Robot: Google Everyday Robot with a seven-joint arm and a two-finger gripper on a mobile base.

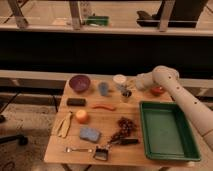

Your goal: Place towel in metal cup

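Matt wood tbl [107, 126], plastic tray [142, 131], claw [125, 90] by metal cup [127, 97].

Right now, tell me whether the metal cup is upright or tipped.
Upright, as far as it shows: the metal cup stands on its base with its dark mouth facing up, and the gripper is just above it.

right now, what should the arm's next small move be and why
Probably ease straight down: the gripper hangs right at the metal cup near the back edge of the table. Whether it carries the towel is too hidden to tell.
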